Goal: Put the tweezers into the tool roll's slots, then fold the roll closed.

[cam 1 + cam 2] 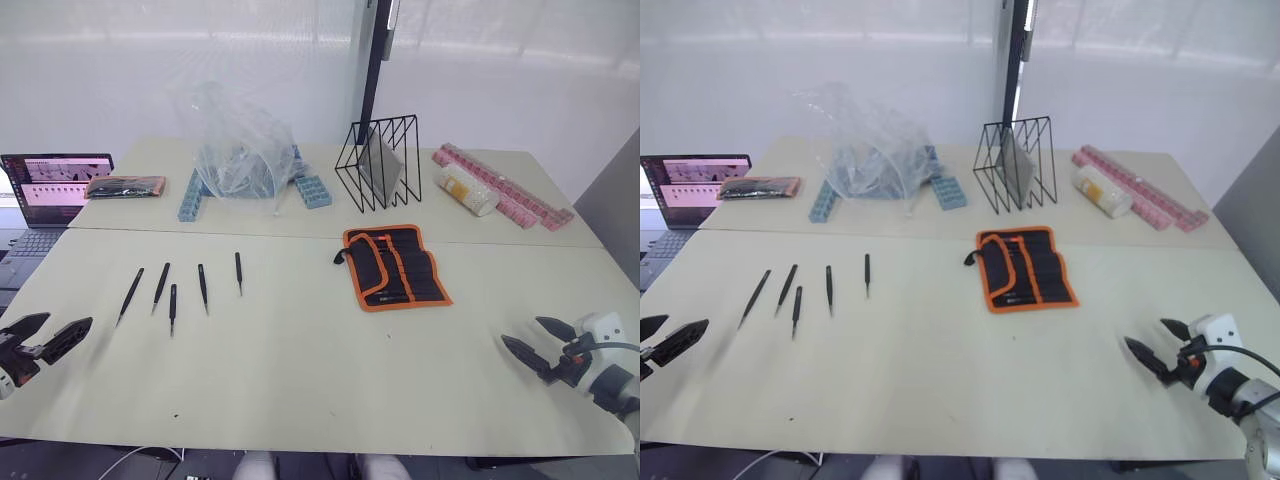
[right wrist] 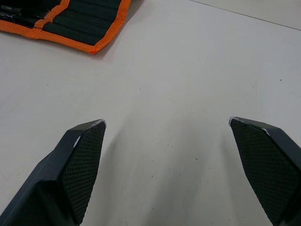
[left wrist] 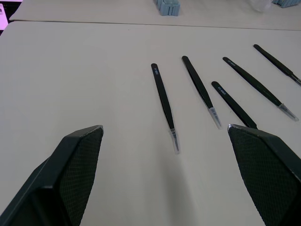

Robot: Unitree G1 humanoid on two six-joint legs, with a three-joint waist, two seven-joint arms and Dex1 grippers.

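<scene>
Several slim black tweezers [image 1: 171, 288] lie side by side on the cream table, left of centre; the left wrist view shows them [image 3: 164, 100] just beyond my open fingers. The tool roll [image 1: 395, 265], black with orange trim, lies spread open right of centre with its slots [image 1: 405, 262] facing up and a black strap at its left edge. My left gripper [image 1: 45, 336] hovers open near the table's front left, short of the tweezers. My right gripper [image 1: 532, 340] is open near the front right, well short of the roll [image 2: 70, 21], holding nothing.
Along the back stand a crumpled clear plastic bag [image 1: 240, 150] over blue blocks, a black wire rack [image 1: 380, 162], pink trays [image 1: 500, 185] and a white roll. A small orange-edged pouch [image 1: 125, 186] and an open laptop [image 1: 50, 190] sit far left.
</scene>
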